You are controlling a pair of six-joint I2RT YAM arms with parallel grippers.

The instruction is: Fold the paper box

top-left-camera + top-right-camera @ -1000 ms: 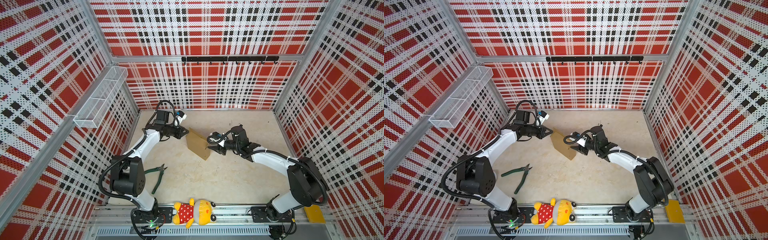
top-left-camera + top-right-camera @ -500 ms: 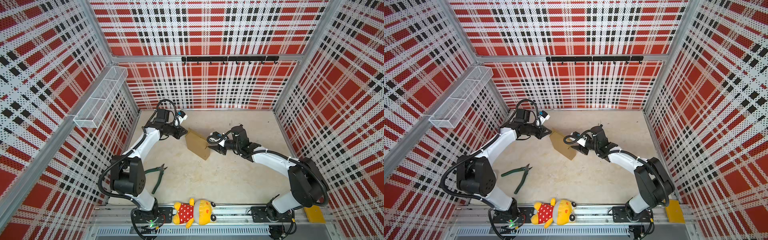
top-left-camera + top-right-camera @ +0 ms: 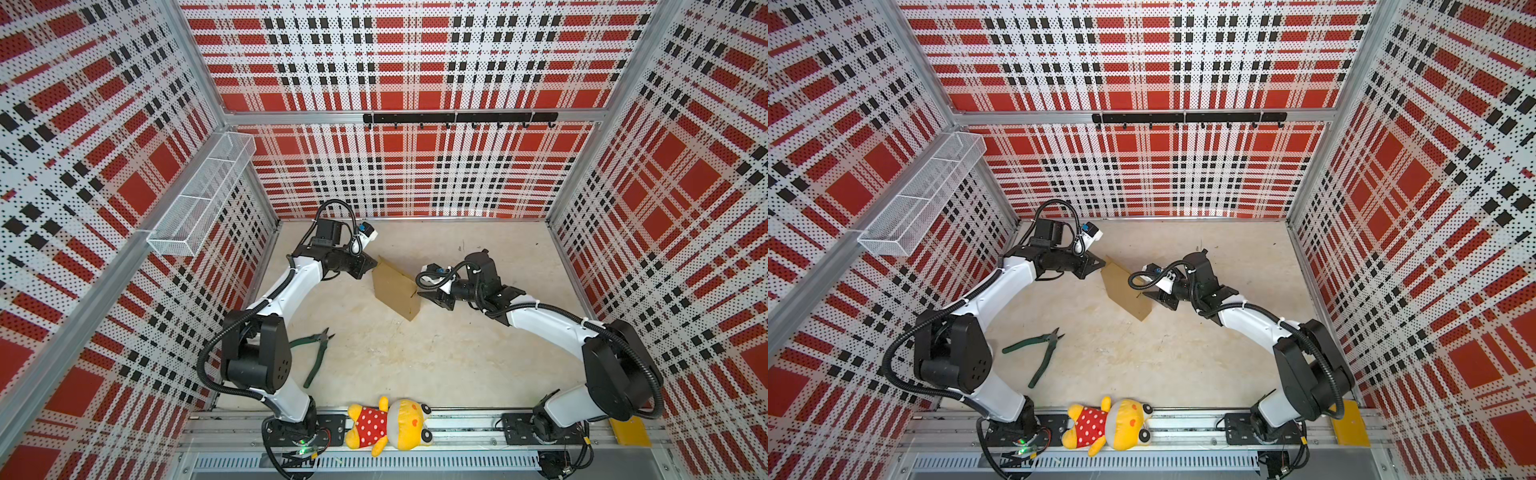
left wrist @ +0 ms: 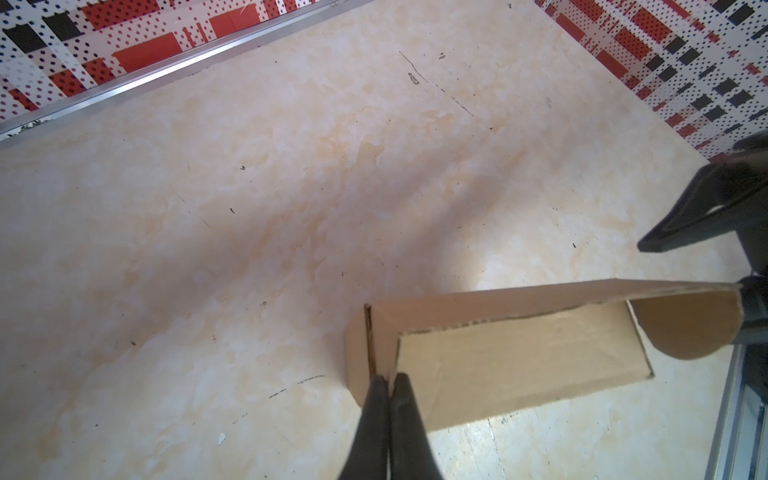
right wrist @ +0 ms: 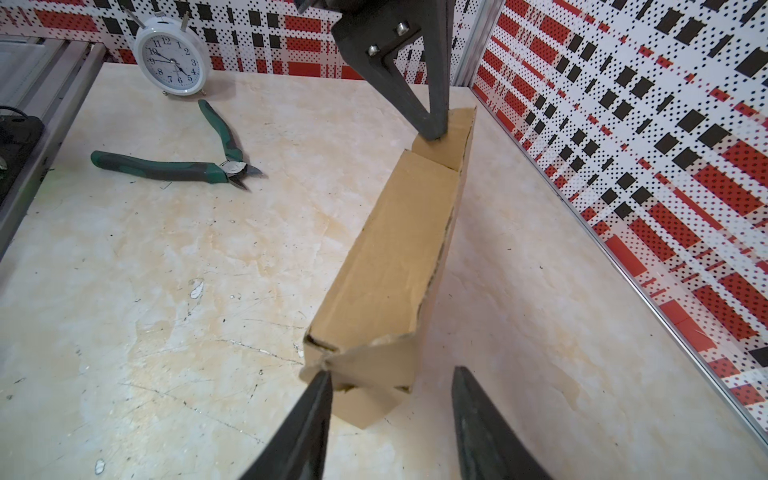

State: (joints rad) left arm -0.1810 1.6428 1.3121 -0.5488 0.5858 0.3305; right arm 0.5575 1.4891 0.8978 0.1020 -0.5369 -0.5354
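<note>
The paper box (image 3: 394,289) (image 3: 1124,291) is brown cardboard, partly folded, and stands tilted on the table's middle. My left gripper (image 3: 375,263) (image 4: 388,380) is shut on a cardboard edge at the box's far-left corner. In the right wrist view the box (image 5: 395,257) runs away from the camera, with the left gripper (image 5: 432,131) pinching its far end. My right gripper (image 3: 419,294) (image 5: 392,378) stands open at the near-right end. The end flap lies between its fingers, and one finger (image 5: 322,386) touches the flap's corner.
Green pliers (image 3: 318,353) (image 5: 187,168) lie open on the left of the table. A white alarm clock (image 5: 172,62) stands behind them. A yellow plush toy (image 3: 388,428) and a yellow plate (image 3: 629,432) rest on the front rail. A wire basket (image 3: 199,199) hangs on the left wall.
</note>
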